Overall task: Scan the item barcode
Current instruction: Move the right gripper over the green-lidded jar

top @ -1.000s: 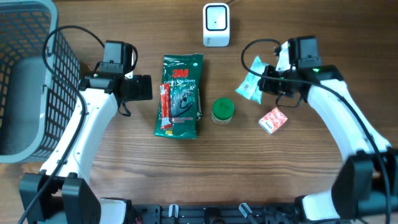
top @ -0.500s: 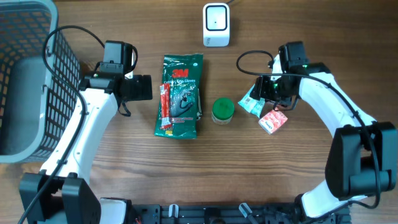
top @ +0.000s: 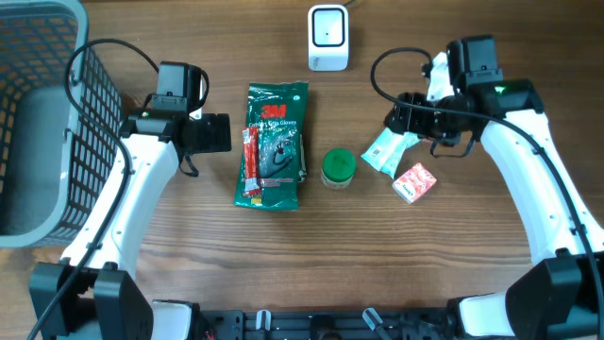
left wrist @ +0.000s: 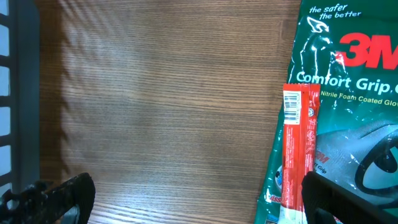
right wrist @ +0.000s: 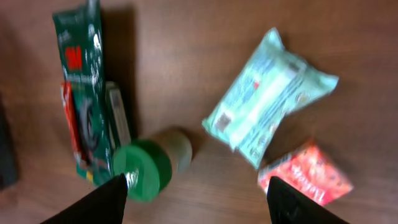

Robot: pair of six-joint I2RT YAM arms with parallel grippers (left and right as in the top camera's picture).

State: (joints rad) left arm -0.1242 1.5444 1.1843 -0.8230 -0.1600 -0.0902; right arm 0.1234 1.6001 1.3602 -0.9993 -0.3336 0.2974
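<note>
My right gripper (right wrist: 196, 186) hangs over the teal packet (top: 387, 152), its two fingers spread apart and holding nothing. The packet lies flat and loose on the worktop (top: 491, 283) below and ahead of them. I take this packet to be the item to scan, since it is the one under my working arm.

It sits to the right of centre, between the green-lidded jar (top: 338, 167) and the red packet (top: 413, 181), close to the red one. I cannot tell whether the two touch.

The packet's long axis runs on a diagonal. One short end points toward the jar and my side of the worktop, and the other points away toward the far right, under the gripper. In the right wrist view the packet lies ahead of the spread fingers, off to the right of the gap between them.

That view is blurred. A pale patch near the jar-side end may be the printed label, but I would not swear it is the barcode.

The white scanner (top: 327, 36) stands at the far edge, beyond the packet and to its left, well apart from it. The right arm is plainly the nearer one, so I judge any lift toward the scanner is its job.

My left gripper (left wrist: 199, 199) is also wide open and empty. It hovers beside the 3M glove pack (top: 274, 142) and the red stick sachet (top: 250, 162) that lies on top of the pack.
</note>
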